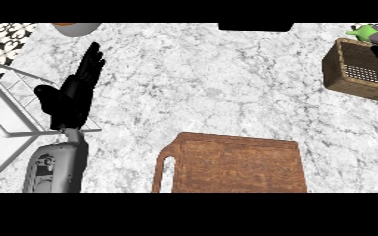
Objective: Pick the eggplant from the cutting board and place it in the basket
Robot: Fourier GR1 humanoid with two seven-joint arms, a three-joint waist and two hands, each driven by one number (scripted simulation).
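Observation:
The wooden cutting board (236,165) lies at the lower middle of the marble counter with nothing on it. The brown woven basket (347,72) stands at the right edge, cut off by the frame. Just beyond its far rim only the green stem and a bit of purple of the eggplant (365,32) show at the top right corner; what holds or supports it is hidden. My left hand (70,97) rests open at the left, fingers pointing up, away from the board. My right hand barely shows at the right edge.
A white wire rack (16,105) lies under and beside the left forearm. A grey bowl (76,28) sits at the top left edge. A black object (256,26) is at the top middle edge.

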